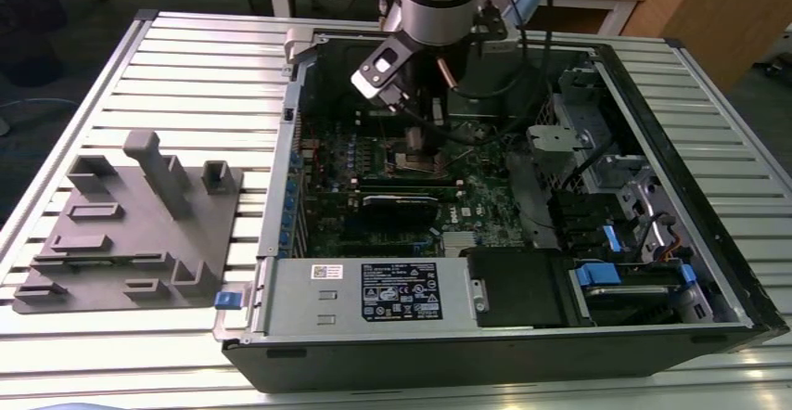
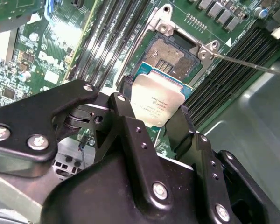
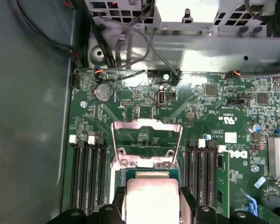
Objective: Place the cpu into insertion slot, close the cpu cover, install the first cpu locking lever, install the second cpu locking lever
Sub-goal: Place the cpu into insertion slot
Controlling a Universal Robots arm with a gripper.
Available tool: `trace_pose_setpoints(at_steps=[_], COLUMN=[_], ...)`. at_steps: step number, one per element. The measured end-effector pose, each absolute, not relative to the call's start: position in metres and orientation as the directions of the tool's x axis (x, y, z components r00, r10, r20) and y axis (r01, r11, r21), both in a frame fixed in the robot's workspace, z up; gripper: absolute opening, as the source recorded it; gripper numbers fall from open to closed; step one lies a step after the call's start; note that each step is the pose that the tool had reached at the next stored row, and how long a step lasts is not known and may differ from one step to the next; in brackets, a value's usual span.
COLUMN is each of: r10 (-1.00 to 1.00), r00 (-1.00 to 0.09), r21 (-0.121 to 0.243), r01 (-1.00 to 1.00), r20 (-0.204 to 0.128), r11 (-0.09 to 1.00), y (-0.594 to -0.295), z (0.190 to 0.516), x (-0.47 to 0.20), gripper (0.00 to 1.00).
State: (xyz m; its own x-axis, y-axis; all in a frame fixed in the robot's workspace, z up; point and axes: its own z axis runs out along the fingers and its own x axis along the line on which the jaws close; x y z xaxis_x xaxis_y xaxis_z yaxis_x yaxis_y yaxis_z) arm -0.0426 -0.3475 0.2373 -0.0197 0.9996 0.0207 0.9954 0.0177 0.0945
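My gripper (image 2: 154,114) is shut on the cpu (image 2: 156,103), a pale silvery square chip with a green edge, held flat by two opposite sides between the black fingers (image 2: 123,109). The chip hangs just above and slightly off the insertion slot (image 2: 173,55), whose dark centre and shiny rim lie bare. In the first wrist view the cpu (image 3: 151,198) covers most of the socket, and the cpu cover (image 3: 147,124) stands swung open beyond it as a silvery frame. A thin locking lever (image 2: 247,63) sticks out from the socket's corner. In the exterior view the gripper (image 1: 415,138) reaches down into the open computer case.
Black memory slots (image 3: 86,172) flank the socket on both sides. Cables (image 1: 495,132) hang beside the arm. The drive cage (image 1: 619,178) and power supply (image 1: 371,289) wall in the board. A grey fixture block (image 1: 136,224) lies on the slatted table at the exterior view's left.
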Motion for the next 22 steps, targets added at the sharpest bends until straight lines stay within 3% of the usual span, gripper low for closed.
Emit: trace_pose_setpoints(at_steps=[22], r10=[1.000], r00=[0.008], r21=[0.095], r01=[0.995], r20=[0.020], r11=[-0.010], y=[-0.341], z=[0.212], x=[-0.052], gripper=[0.54])
